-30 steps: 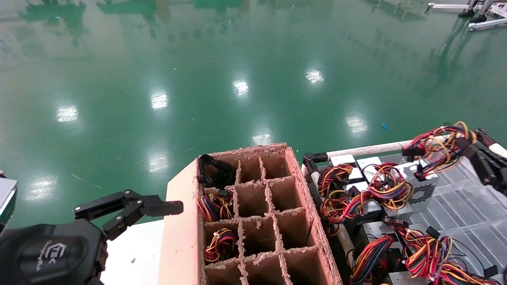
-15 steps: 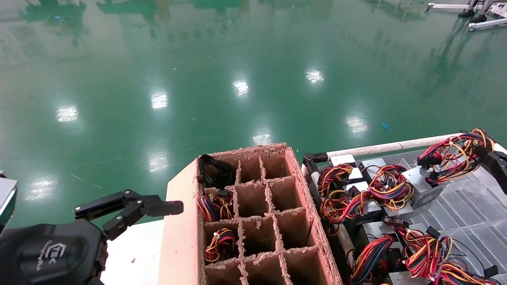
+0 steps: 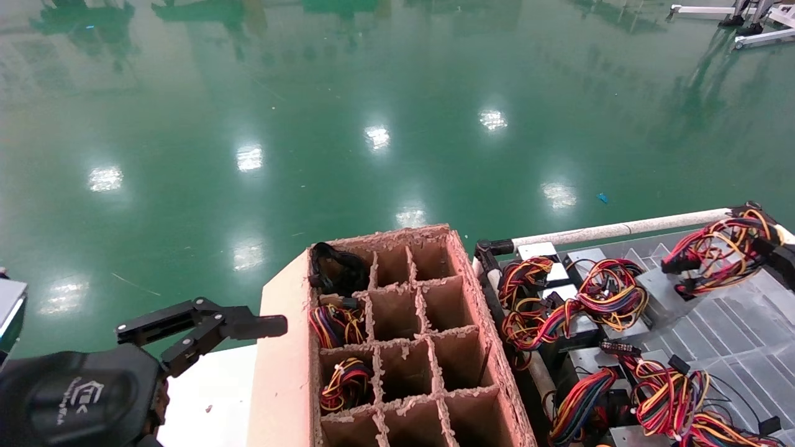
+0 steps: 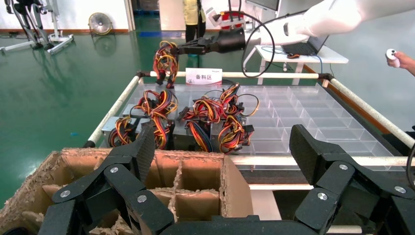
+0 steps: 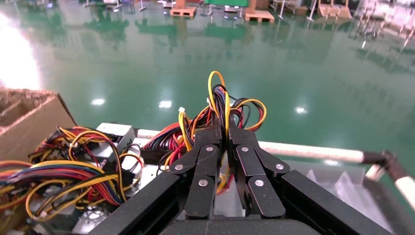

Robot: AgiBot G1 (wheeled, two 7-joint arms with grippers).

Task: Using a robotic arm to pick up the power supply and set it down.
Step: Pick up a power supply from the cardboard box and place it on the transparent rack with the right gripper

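My right gripper [image 5: 226,125] is shut on the red, yellow and black wire bundle [image 5: 215,115] of a power supply. In the head view this gripper [image 3: 767,247] sits at the far right edge, over the clear tray [image 3: 733,335]. The bundle [image 3: 714,251] hangs from it, and the grey box [image 3: 659,290] lies tilted below on the tray. My left gripper [image 3: 248,326] hovers open and empty left of the cardboard box [image 3: 478,323]. The left wrist view shows its fingers [image 4: 142,147] spread wide, and the right gripper [image 4: 195,48] far off holding wires.
The cardboard box has divider cells, and wire bundles [image 3: 345,382] fill several on its left side. More power supplies with coloured wires [image 3: 577,298] crowd the tray's left part. A white rail [image 3: 608,231] bounds the tray's far side, with green floor beyond.
My right gripper has moved right with the wire bundle, and the grey box has shifted right too. The left arm has not moved.
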